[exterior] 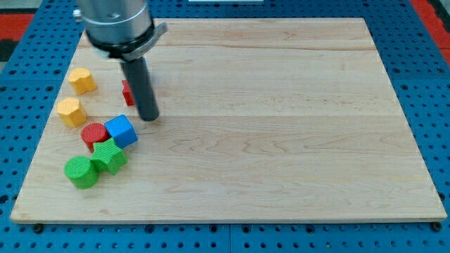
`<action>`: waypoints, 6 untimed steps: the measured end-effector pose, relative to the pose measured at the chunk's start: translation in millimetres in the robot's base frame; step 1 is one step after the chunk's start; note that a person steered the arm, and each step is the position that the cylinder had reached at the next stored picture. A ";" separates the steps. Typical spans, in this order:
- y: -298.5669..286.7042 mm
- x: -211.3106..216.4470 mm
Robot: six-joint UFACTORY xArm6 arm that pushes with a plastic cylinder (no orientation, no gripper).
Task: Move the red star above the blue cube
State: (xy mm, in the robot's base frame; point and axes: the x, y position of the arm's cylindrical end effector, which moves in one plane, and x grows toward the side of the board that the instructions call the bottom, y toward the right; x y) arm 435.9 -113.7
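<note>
The red star (127, 92) lies near the view's left, mostly hidden behind my rod. The blue cube (121, 131) sits below it, touching a red cylinder (93, 134) on its left. My tip (148, 118) rests on the board just right of the red star and up and to the right of the blue cube, a short gap from both.
Two yellow blocks (82, 80) (72, 111) lie at the left edge of the wooden board (281, 140). A green star-like block (110, 156) and a green cylinder (81, 171) sit below the blue cube. The arm's grey body (116, 24) hangs over the top left.
</note>
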 end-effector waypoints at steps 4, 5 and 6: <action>-62.3 -170.4; -52.3 -149.4; -51.2 -141.2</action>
State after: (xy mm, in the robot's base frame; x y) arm 294.7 -164.8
